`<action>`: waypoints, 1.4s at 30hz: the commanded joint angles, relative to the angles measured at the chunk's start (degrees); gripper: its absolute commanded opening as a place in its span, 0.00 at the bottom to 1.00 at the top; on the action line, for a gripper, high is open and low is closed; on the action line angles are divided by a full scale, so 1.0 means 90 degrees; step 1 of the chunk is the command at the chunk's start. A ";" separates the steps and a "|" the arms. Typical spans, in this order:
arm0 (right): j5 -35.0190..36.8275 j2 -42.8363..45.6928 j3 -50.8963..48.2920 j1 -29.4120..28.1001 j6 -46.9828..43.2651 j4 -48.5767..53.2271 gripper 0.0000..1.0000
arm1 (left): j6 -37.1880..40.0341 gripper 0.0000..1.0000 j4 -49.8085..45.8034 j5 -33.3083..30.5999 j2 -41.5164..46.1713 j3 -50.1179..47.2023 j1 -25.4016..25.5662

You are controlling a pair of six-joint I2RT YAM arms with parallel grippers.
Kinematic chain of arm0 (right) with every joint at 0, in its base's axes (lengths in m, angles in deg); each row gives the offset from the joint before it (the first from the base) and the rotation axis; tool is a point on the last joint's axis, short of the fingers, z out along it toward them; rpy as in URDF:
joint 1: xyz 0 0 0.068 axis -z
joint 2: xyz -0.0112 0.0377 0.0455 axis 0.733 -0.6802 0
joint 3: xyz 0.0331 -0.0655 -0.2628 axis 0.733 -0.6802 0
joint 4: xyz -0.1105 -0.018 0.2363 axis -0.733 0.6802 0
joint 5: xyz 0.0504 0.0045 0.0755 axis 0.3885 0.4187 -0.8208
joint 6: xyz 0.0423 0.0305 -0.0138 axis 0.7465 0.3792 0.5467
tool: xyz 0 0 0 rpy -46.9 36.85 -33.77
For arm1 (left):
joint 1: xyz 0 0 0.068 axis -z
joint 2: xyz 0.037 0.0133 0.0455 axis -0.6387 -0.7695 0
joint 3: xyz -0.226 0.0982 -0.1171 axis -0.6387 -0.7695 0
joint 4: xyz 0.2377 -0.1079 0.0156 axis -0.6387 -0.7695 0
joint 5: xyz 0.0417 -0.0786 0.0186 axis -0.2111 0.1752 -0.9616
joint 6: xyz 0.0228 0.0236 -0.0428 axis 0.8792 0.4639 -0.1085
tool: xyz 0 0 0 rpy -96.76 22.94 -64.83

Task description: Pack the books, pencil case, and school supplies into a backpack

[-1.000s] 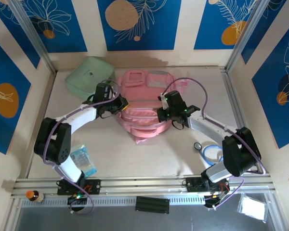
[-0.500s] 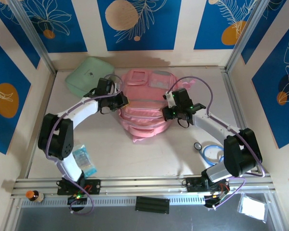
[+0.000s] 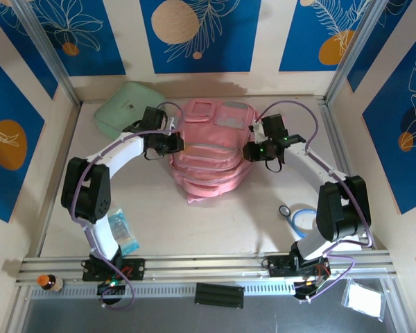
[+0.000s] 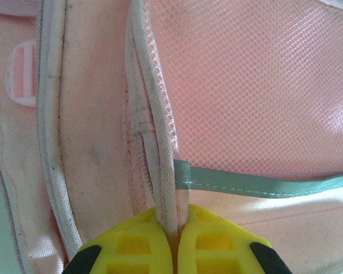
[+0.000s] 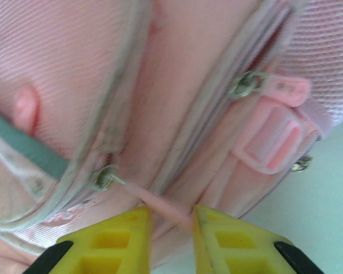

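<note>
The pink backpack (image 3: pixel 209 154) lies flat mid-table, front pockets up. My left gripper (image 3: pixel 175 143) is at its left side; in the left wrist view this gripper (image 4: pixel 174 220) is shut on the backpack's white piped edge (image 4: pixel 160 142), next to pink mesh (image 4: pixel 246 85). At the pack's right side my right gripper (image 3: pixel 252 151) has its jaws apart. In the right wrist view a thin pink zipper pull (image 5: pixel 154 201) runs from a metal slider (image 5: pixel 104 177) into the gap of that gripper (image 5: pixel 171 212), unclamped. The books and pencil case are out of view.
A mint-green square case (image 3: pixel 125 107) lies at the back left, close to my left arm. A clear packet with blue print (image 3: pixel 120 231) sits front left. A blue-and-white ring (image 3: pixel 305 220) and a small ring (image 3: pixel 284 210) lie front right.
The right gripper has moved right and a little towards the far wall, to the backpack's right edge; the left gripper has hardly moved. The right jaws, shut before, have parted; the left stays clamped.
</note>
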 commanded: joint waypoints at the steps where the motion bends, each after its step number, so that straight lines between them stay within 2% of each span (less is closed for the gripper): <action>1: 0.0158 -0.0236 0.0376 0.0205 0.0555 -0.0013 0.25 | 0.0466 0.00 -0.0297 -0.0075 -0.0131 0.0066 -0.0167; 4: 0.0070 -0.0323 0.0450 0.0208 0.0761 -0.0178 0.25 | 0.0324 0.00 -0.0171 0.0129 -0.0070 0.0081 -0.0163; 6: 0.0087 -0.0148 0.0411 0.0208 0.0870 -0.0227 0.26 | 0.0204 0.09 -0.0106 0.0127 0.0099 0.0049 -0.0165; 7: 0.0130 -0.0007 0.0351 0.0209 0.0914 -0.0272 0.28 | 0.0160 0.15 -0.0048 0.0131 0.0220 0.0011 -0.0171; 8: 0.0184 0.0212 0.0232 0.0208 0.0945 -0.0365 0.33 | 0.0080 0.27 0.0022 0.0065 0.0396 -0.0060 -0.0166; 11: 0.0575 0.0995 -0.0227 0.0210 0.0997 -0.0692 0.51 | -0.0005 0.48 0.0225 -0.0308 0.1032 -0.0303 -0.0176; 14: 0.1278 0.1794 -0.0810 0.0253 0.1066 -0.1090 0.68 | 0.0021 0.69 0.0361 -0.1312 0.1816 -0.0743 -0.0186; 17: 0.2120 0.2427 -0.1362 0.0336 0.1251 -0.1338 0.89 | 0.0133 0.90 0.0749 -0.2958 0.2725 -0.1607 -0.0200; 19: 0.2709 0.2736 -0.1713 0.0401 0.1372 -0.1480 0.97 | 0.0206 0.99 0.1123 -0.4134 0.3394 -0.2343 -0.0207; 21: 0.3220 0.2957 -0.2073 0.0501 0.1521 -0.1569 1.00 | 0.0342 1.00 0.1547 -0.5254 0.4000 -0.3149 -0.0231; 24: 0.3868 0.3089 -0.2602 0.0654 0.1707 -0.1858 0.99 | 0.0554 1.00 0.1927 -0.6497 0.4553 -0.3960 -0.0282; 28: 0.4402 0.3120 -0.3585 0.0783 0.1568 -0.3046 0.99 | 0.1033 1.00 0.2697 -0.7478 0.4626 -0.4783 -0.0407; 31: 0.4686 0.2943 -0.4237 0.0779 0.1198 -0.4116 0.99 | 0.1368 1.00 0.3132 -0.7654 0.4460 -0.5164 -0.0581; 34: 0.4434 0.2457 -0.4515 0.0776 0.0820 -0.4548 0.99 | 0.1781 0.99 0.3468 -0.7484 0.4155 -0.5314 -0.0873; 36: 0.4459 0.2179 -0.4301 0.0728 0.0820 -0.4352 0.99 | 0.2075 0.99 0.3771 -0.7108 0.3930 -0.5408 -0.1099; 38: 0.4294 0.2063 -0.4375 0.0659 0.0460 -0.4847 0.99 | 0.2278 0.99 0.4181 -0.6639 0.3788 -0.5569 -0.1262; 42: 0.3791 0.2036 -0.4479 0.0761 0.0239 -0.5226 0.99 | 0.2511 0.99 0.5510 -0.5191 0.3710 -0.6141 -0.1547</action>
